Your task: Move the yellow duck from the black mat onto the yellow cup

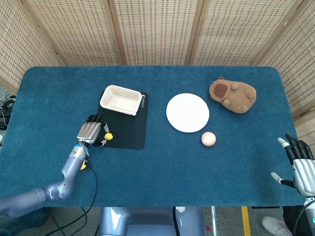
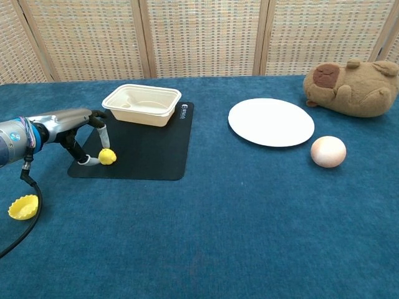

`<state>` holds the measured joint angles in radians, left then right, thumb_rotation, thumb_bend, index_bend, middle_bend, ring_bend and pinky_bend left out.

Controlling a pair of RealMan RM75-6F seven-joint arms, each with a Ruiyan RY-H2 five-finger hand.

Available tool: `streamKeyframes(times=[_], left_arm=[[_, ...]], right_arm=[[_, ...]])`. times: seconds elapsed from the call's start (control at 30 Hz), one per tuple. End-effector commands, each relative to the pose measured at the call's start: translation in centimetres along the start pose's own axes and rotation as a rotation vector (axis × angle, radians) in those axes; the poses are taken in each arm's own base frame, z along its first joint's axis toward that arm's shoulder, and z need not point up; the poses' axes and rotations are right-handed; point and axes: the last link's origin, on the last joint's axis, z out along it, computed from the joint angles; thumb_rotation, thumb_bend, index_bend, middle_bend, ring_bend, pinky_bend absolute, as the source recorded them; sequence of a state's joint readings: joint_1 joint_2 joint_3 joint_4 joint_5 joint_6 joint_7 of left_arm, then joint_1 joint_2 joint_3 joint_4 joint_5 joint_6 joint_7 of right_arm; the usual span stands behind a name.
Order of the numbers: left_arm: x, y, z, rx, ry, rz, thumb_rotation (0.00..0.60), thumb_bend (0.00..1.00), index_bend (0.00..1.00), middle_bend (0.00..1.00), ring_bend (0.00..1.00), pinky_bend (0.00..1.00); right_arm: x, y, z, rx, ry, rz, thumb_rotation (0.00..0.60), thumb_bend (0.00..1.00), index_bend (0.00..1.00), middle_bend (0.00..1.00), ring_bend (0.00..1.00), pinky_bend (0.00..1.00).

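On the mat (image 2: 149, 156), near its left edge, your left hand (image 2: 84, 134) is at the duck (image 2: 107, 156) (fingertips at its sides). The cup (image 2: 23, 206) lies well apart on the table. Your right hand (image 1: 301, 164) hangs spread, holding nothing.

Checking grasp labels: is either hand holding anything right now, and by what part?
The left hand has fingers on both sides of the duck, which still sits on the mat; whether they actually pinch it cannot be told. The right hand holds nothing.
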<state>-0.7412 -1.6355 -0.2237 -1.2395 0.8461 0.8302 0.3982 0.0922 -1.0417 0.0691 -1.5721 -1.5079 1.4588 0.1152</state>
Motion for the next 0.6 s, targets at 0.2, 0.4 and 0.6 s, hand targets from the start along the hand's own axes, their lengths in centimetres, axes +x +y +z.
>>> streamKeyframes(times=[0.2, 0.4, 0.6], left_arm=[[-0.31, 0.61, 0.28, -0.009, -0.007, -0.005, 0.6, 0.29, 0.43, 0.0, 0.0, 0.0], [-0.66, 1.03, 0.54, -0.008, -0.009, -0.002, 0.6, 0.32, 0.49, 0.0, 0.0, 0.0], [-0.63, 1.07, 0.62, -0.005, -0.009, 0.001, 0.6, 0.32, 0.54, 0.0, 0.0, 0.0]], right_arm=[[-0.03, 0.04, 0.04, -0.002, -0.001, 0.003, 0.6, 0.0, 0.09, 0.0, 0.0, 0.0], [-0.06, 0.09, 0.09, -0.003, -0.003, 0.005, 0.6, 0.0, 0.09, 0.0, 0.0, 0.0], [-0.05, 0.1, 0.12, -0.003, -0.001, 0.006, 0.6, 0.0, 0.09, 0.0, 0.0, 0.0]])
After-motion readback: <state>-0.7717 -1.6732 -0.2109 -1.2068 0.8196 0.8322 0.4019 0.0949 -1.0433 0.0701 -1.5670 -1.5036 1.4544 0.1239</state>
